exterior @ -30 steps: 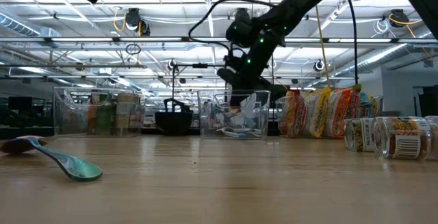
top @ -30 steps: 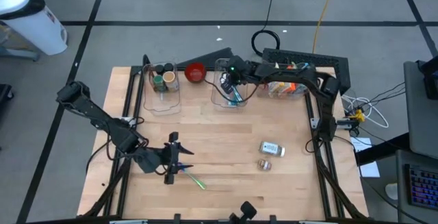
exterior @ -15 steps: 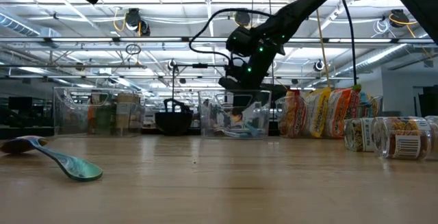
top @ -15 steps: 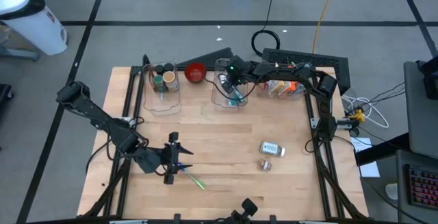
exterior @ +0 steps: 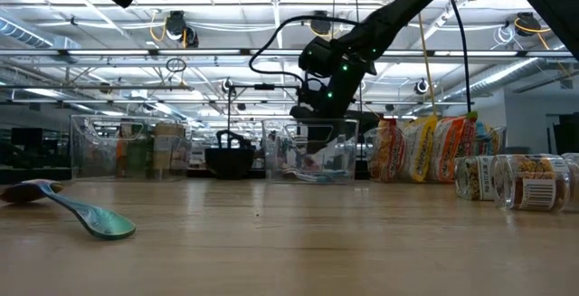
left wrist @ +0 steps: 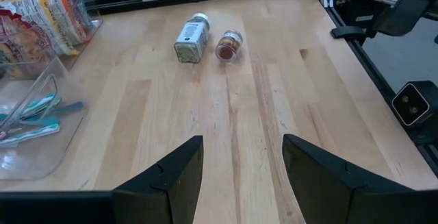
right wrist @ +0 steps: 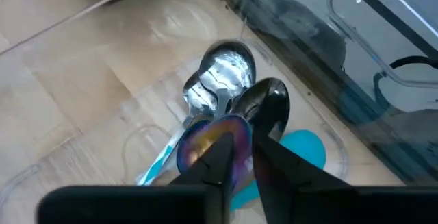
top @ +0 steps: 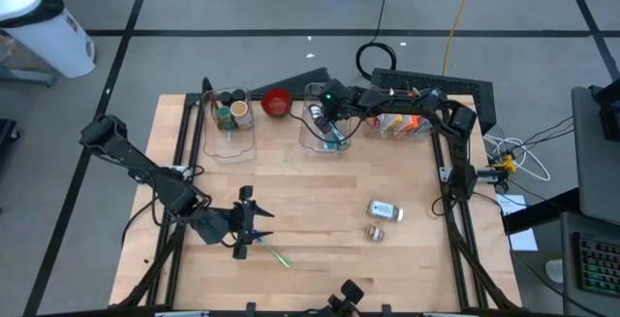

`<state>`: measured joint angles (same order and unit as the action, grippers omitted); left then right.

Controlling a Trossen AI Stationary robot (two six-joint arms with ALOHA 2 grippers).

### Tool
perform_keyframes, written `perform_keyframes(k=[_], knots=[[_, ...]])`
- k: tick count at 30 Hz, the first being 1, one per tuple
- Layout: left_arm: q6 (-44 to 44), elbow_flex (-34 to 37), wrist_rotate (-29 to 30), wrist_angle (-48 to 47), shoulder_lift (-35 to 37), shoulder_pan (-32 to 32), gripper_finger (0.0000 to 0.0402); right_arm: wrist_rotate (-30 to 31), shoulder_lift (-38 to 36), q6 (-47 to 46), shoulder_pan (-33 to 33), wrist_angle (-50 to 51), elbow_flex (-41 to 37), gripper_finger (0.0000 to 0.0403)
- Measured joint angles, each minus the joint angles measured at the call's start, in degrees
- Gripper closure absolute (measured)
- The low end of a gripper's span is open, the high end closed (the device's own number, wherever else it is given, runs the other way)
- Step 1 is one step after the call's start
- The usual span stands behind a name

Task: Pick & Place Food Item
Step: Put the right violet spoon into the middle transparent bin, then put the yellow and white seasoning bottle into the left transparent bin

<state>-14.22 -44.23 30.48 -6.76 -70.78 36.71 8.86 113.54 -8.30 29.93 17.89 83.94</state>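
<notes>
The right pincer [top: 327, 113] hangs over the clear plastic bin [top: 312, 139] at the far side of the wooden desk [top: 320, 210], its arm stretched across from the right edge so the tips point down into the bin. In the right wrist view its narrow fingers [right wrist: 220, 157] stand only slightly parted above a heap of spoons [right wrist: 229, 107], silver, black and turquoise, which suggests a spoon is being let go there; whether one is gripped cannot be told. The left pincer [top: 254, 235] waits raised near the desk's near edge, released and empty, just beside a green-handled spoon [top: 276, 256]. The task's likely food items, a white-labelled jar [top: 385, 209] and a small red-topped jar [top: 374, 232], lie on their sides right of centre, untouched.
</notes>
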Motion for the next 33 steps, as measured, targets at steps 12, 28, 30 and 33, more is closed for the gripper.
perform_keyframes(k=[12,28,30,33], knots=[[0.5,0.0,2.4,-1.3,0.0,-2.0,0.0192,-0.1,-7.8,9.7,-2.2,-1.4,0.0,0.0291],[8.7,0.0,4.1,0.0,0.0,-8.2,0.0192,-8.8,-32.8,16.0,-27.1,-16.5,-20.7,0.0286],[10.7,0.0,4.1,0.4,0.0,-9.5,0.0192,-8.8,-35.0,14.9,-32.0,-29.2,-28.1,0.0286],[14.8,0.0,4.1,1.7,0.0,-11.3,0.0192,-5.7,-36.3,16.6,-38.9,-49.1,-37.9,0.0286]])
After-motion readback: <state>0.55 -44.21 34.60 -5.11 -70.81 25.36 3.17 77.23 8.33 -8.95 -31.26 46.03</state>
